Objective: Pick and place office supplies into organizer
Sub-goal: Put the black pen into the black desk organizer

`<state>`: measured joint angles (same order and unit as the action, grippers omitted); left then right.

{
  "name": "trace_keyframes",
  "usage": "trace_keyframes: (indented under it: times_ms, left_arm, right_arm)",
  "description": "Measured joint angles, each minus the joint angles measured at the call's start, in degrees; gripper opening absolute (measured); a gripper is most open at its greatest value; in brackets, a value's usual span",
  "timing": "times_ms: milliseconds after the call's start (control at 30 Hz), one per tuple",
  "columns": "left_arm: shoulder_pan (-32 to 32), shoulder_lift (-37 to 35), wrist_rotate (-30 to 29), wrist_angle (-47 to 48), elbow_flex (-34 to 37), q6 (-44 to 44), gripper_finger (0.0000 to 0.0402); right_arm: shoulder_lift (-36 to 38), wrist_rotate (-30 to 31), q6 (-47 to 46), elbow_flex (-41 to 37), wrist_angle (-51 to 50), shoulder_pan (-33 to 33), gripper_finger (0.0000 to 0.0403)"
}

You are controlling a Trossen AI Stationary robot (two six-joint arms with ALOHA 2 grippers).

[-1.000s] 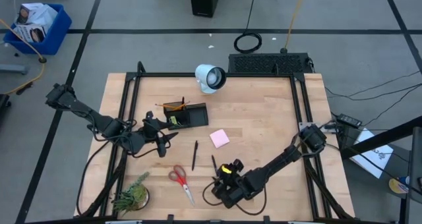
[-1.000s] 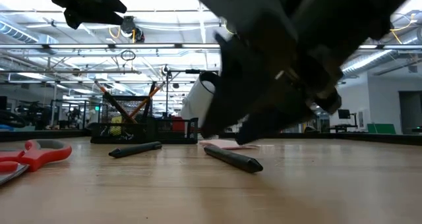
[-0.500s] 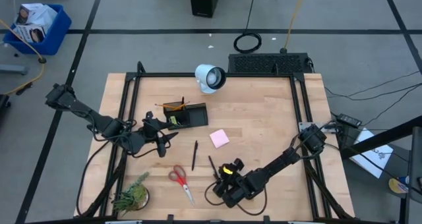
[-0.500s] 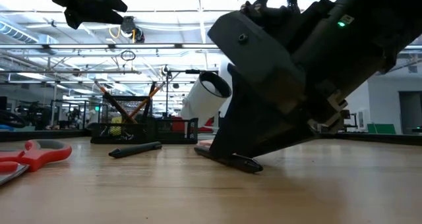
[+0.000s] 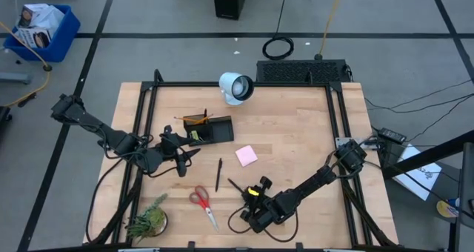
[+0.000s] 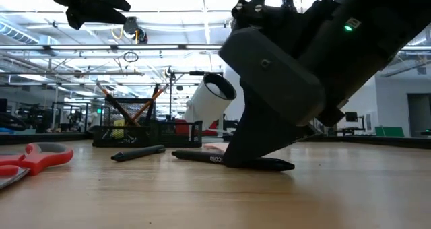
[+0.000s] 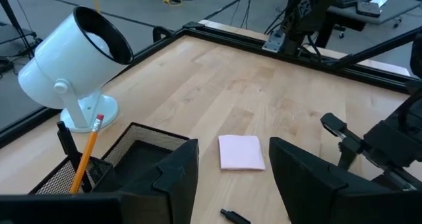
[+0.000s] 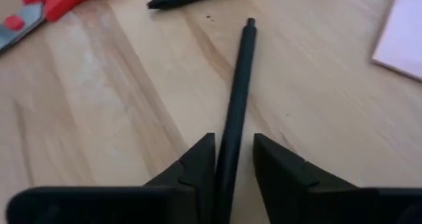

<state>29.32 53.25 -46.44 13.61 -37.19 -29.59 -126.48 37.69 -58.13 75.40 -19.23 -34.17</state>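
A slim black pen (image 8: pixel 239 85) lies flat on the table near its front edge, between the fingers of my right gripper (image 8: pixel 232 161), which slants down onto it and stands narrowly open. A second black pen (image 5: pixel 218 174), red-handled scissors (image 5: pixel 201 203) and a pink sticky-note pad (image 5: pixel 246 156) lie on the wood nearby. The black organizer (image 5: pixel 208 130), holding orange pencils, stands farther back. My left gripper (image 7: pixel 231 181) hovers open beside it, nothing between its fingers. My right gripper straddles the pen's near part (image 8: pixel 227 141), its fingers slanting down from the table's near right and lying along the pen. One finger (image 8: pixel 201 159) lies against the pen's side, while the other (image 8: pixel 273 159) stands a little apart. The pen lies flat on the table (image 6: pixel 229 160).
A white lamp-like cylinder (image 5: pixel 235 87) stands at the far edge and a green plant (image 5: pixel 148 221) at the near left corner. A black grille-like box (image 5: pixel 302 71) sits behind the table. Bare wood lies to the right of the pad.
My right gripper has sunk to the table over the pen and rolled. The pen has turned on the table, its far tip swinging toward the table's left, and it lies flat as before.
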Motion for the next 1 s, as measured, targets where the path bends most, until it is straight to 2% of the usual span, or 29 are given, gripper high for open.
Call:
trace_keyframes:
  times_ms: [133,300,433,567,767,1000]
  left_arm:
    - [0.0,0.0,0.0,0.0,0.0,-0.2,0.0189]
    - [0.0,0.0,0.6,0.0,0.0,-2.0,0.0189]
    - [0.0,0.0,1.0,-0.2,0.0,-1.5,0.0189]
    - [0.0,0.0,1.0,-0.5,0.0,-1.7,0.0189]
    - [0.0,0.0,1.2,-0.5,0.0,-1.2,0.0189]
    - [0.0,0.0,1.2,-0.6,0.0,-1.0,0.0188]
  right_arm:
    - [0.2,0.4,5.5,-3.5,5.0,0.0,0.0066]
    - [0.6,2.3,7.0,-10.2,17.6,-0.1,0.0027]
    - [0.5,5.0,8.0,-14.5,28.2,-0.2,0.0028]
    - [0.1,7.7,15.3,-17.8,39.1,-0.6,0.0043]
    - [1.2,7.7,20.9,-20.0,48.3,-0.4,0.0024]
    - [1.8,10.4,30.7,-21.3,61.0,0.5,0.0027]
